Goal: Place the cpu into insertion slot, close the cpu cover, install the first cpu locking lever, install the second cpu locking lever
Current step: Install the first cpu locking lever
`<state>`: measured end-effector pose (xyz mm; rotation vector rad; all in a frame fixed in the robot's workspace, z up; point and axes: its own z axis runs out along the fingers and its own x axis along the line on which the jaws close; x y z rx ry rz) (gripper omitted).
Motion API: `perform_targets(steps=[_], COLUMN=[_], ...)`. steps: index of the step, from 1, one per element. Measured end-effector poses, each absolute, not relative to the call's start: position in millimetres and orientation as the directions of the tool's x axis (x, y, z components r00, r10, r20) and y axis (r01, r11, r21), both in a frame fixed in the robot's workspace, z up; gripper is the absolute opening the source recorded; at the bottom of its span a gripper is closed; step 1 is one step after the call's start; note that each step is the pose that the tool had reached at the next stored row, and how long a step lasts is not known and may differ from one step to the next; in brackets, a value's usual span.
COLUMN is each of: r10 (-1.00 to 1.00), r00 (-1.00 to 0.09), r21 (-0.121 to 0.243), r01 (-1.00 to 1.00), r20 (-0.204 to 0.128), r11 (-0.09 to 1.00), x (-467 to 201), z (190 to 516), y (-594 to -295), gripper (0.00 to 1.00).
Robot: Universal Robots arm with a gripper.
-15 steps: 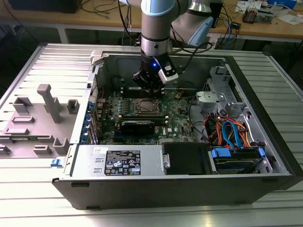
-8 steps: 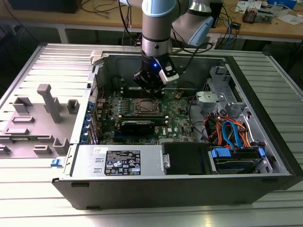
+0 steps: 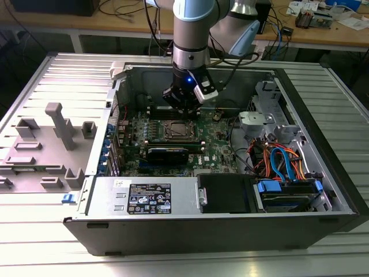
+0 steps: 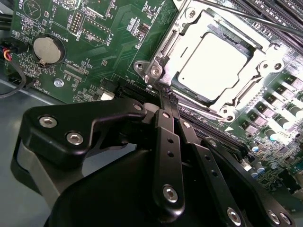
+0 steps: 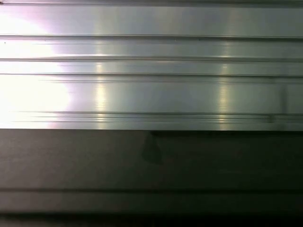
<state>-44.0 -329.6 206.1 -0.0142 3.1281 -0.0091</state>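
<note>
The cpu, a pale silvery square, lies in the insertion slot on the green board. The cpu cover, a silver frame with a square window, lies flat around it. My gripper is shut, its black fingers pressed together with the tips at the socket's near corner. Nothing is pinched between them. A thin metal lever rod runs along the socket's far side. In the exterior view the gripper hangs just behind the socket inside the open computer case.
A coin battery sits on the board beside the socket. A black card, power supply and orange and blue cables fill the case. A grey fixture tray lies at the exterior view's left. Ribbed metal faces the first wrist view.
</note>
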Motion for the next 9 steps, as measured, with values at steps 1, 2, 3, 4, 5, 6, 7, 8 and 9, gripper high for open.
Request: perform_targets(steps=[1, 2, 3, 4, 5, 6, 7, 8, 9], r10=[-0.009, -0.009, -0.009, -0.009, -0.009, -0.009, -0.009, -0.009, -0.009], r00=[-1.0, -1.0, -1.0, -1.0, -1.0, -1.0, -1.0, -1.0, -1.0], r21=[-0.006, -0.006, -0.006, -0.006, -0.006, -0.006, -0.006, -0.006, -0.006], r01=[-0.009, -0.009, -0.009, -0.009, -0.009, -0.009, -0.009, -0.009, -0.009], r20=[-0.013, -0.013, -0.013, -0.013, -0.013, -0.013, -0.013, -0.013, -0.013], r11=[1.0, 1.0, 1.0, 1.0, 1.0, 1.0, 1.0, 1.0, 1.0], x=[-43.9, -43.8, -43.6, -43.6, -43.6, -43.6, -43.6, -43.5, -43.6], z=[206.1, 206.1, 206.1, 206.1, 206.1, 206.1, 206.1, 206.1, 206.1], y=[-329.6, -329.6, -329.6, -329.6, -329.6, -329.6, -329.6, -329.6, -329.6], gripper=[0.11, 0.11, 0.11, 0.11, 0.11, 0.11, 0.11, 0.11, 0.11])
